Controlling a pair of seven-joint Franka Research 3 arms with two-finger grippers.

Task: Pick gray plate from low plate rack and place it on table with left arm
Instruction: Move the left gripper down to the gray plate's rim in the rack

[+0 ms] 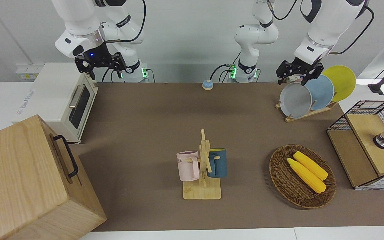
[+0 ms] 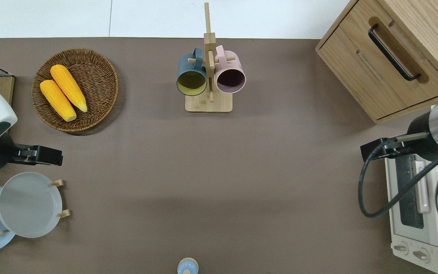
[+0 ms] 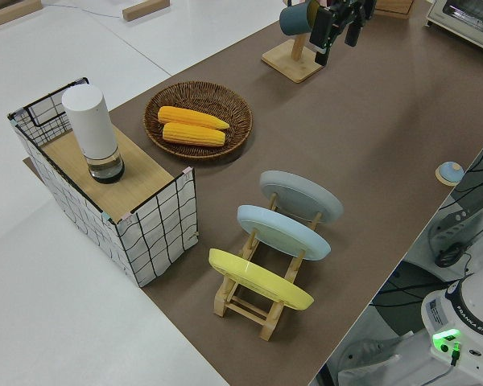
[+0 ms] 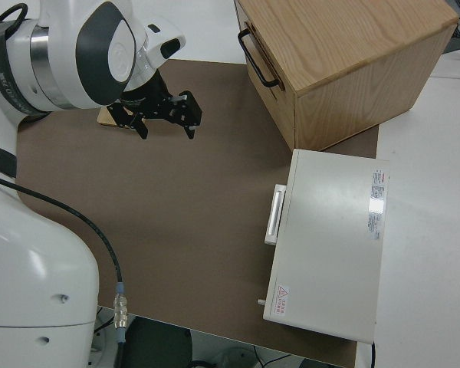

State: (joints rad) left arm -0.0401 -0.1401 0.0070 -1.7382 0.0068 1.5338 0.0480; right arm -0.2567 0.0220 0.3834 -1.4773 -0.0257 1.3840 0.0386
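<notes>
The gray plate [image 1: 295,100] leans in the low plate rack [image 1: 308,113] as the slot toward the right arm's end, with a light blue plate [image 1: 322,91] and a yellow plate [image 1: 342,81] beside it. The gray plate also shows in the overhead view [image 2: 29,205] and the left side view [image 3: 300,197]. My left gripper [image 1: 292,81] is open and empty in the air. In the overhead view it [image 2: 49,156] is over the brown table [image 2: 242,171], just off the gray plate's rim and apart from it. My right gripper [image 1: 100,65] is parked and open.
A wicker basket [image 2: 101,64] with two corn cobs and a wire crate [image 1: 365,110] with a white cylinder stand toward the left arm's end. A mug tree [image 2: 208,76] holds two mugs mid-table. A wooden cabinet [image 1: 28,180] and a toaster oven [image 1: 62,96] stand at the right arm's end.
</notes>
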